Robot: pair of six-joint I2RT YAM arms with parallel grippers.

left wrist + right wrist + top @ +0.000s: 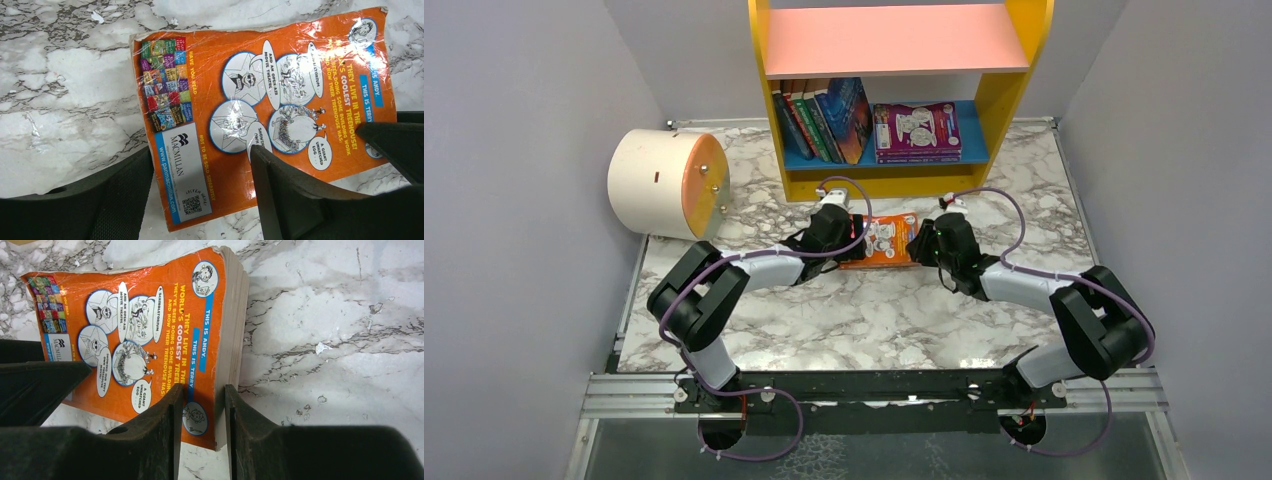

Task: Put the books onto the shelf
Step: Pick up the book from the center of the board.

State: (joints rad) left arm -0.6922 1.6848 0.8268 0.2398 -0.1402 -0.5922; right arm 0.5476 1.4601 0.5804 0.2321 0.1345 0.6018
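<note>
An orange book (886, 240) lies back cover up on the marble table, between my two grippers. My left gripper (202, 152) is open over the book's (260, 100) bottom end, one finger above the cover and the other over bare marble. My right gripper (204, 388) has its jaws close together about the page edge of the book (150, 330), one finger on the cover and one against the pages. The shelf (1009, 90) stands behind. On its blue lower board several books (824, 120) stand leaning, and two purple books lie flat in a stack.
A cream cylinder with an orange end (664, 183) lies at the back left of the table. Grey walls close in on both sides. A metal rail (874, 395) at the near edge carries both arm bases.
</note>
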